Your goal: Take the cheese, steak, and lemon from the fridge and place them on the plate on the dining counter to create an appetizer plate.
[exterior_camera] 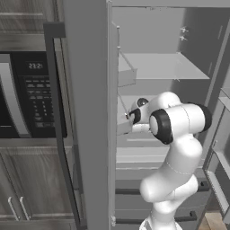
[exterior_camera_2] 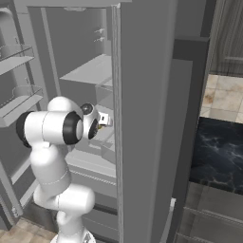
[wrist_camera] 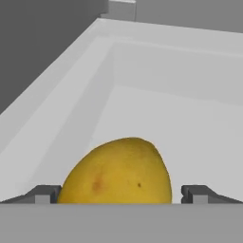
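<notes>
Pincer (wrist_camera: 121, 193) wide astride lemon (wrist_camera: 116, 172), pale fridge (exterior_camera: 152, 67) shelf beneath

A rendered home kitchen, seen at an open fridge.

A tall grey fridge (exterior_camera: 90, 112) fills the middle of both base views, its pale shelves and door bins (exterior_camera_2: 19, 102) exposed. At the left of the left base view a black microwave (exterior_camera: 27, 94) with a lit display sits among wood-grain cabinets (exterior_camera: 31, 184). At the right of the right base view lie a black marble-look counter (exterior_camera_2: 220, 152) and beige wall tiles (exterior_camera_2: 223, 97).
</notes>
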Robot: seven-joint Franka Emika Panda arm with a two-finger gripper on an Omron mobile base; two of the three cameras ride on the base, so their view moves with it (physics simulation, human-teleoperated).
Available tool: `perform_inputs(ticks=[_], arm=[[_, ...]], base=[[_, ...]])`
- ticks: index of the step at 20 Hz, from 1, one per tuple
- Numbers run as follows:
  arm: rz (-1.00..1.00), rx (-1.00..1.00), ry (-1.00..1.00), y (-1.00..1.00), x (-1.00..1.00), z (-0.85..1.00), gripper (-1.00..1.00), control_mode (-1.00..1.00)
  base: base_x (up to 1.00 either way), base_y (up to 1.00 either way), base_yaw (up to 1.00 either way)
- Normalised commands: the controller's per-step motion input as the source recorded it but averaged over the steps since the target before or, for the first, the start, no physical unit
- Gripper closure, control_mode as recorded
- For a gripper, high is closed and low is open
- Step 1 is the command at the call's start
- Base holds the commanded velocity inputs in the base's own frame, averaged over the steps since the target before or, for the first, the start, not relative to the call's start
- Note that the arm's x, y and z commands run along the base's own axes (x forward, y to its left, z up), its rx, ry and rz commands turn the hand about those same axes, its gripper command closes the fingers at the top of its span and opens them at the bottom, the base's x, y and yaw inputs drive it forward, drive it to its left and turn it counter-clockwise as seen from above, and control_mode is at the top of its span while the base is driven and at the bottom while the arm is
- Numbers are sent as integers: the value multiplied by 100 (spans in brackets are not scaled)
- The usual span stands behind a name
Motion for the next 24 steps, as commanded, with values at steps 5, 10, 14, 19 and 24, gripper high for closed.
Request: perform_inputs(ticks=[5,10,14,19,24], arm=[[0,0,0,0,12,-15,100,-100],[-1,0,8,0,4,-37,100,-100],[-4,0,13,0,0,-56,100,-100],[-5,0,5,0,-5,-46,100,-100],[-2,0,-18,-38,-88,-7,100,-100]], base=[[0,0,0],[0,0,0],[0,0,0],[0,0,0],[0,0,0]])
